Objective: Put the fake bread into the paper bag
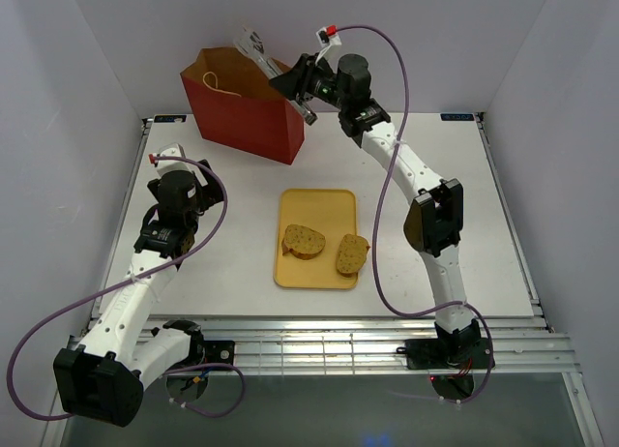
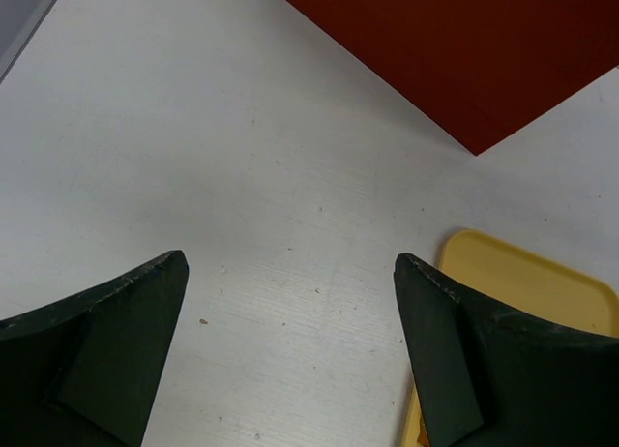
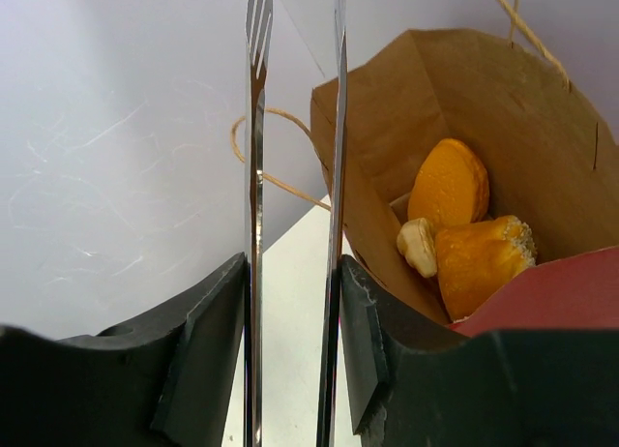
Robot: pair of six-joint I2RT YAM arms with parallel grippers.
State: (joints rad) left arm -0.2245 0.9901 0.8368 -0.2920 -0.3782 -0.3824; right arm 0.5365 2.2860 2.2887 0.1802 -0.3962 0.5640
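Right end effector: clamped on metal tongs, one finger pressed against each blade. The blades are parted, with nothing seen between them. The tongs are held crosswise to the end effector, up by the open top of the bag. The tips are not inside the rim.

In the wrist view the bag mouth is seen just right of the blades, brown inside and red outside. Inside it, right of the tongs and lower down, two orange rolls are seen touching, and a pale bun is pressed against them. A string handle is looped behind the blades.

Left end effector: open wide, nothing held, hung over bare bench. The bag's red lower corner is seen ahead and to its right. A corner of the yellow tray is seen just beside its right finger, partly hidden by it.

In the top view the tray is seen between the two arms, well apart from the right end effector and nearer the bases. Two speckled slices are laid on it side by side, with a small gap between them.
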